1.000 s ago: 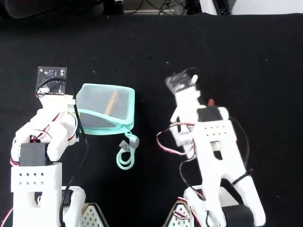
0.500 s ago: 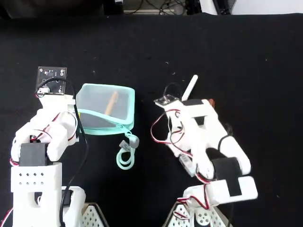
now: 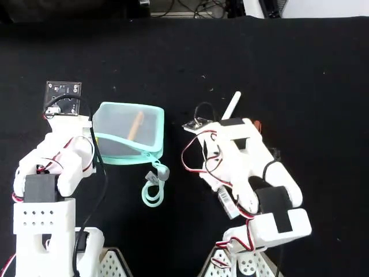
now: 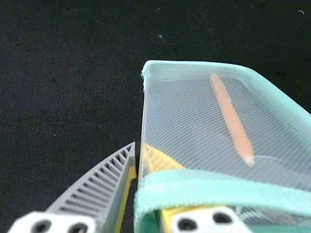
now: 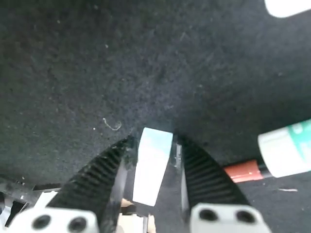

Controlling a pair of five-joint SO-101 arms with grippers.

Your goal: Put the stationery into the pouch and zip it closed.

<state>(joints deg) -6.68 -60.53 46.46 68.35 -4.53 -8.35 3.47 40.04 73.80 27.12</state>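
As its wrist view reveals, right tool [image 5: 153, 144] straddles a pale block [image 5: 151, 170]; left tool [image 4: 139, 147] pinches pouch [image 4: 194, 121].

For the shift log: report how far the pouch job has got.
Done: one pencil lies inside the pouch, whose edge the left pincer grips. In hand: the right pincer is open around a small white block. To do: a white pen lies on the table; the pouch is unzipped.
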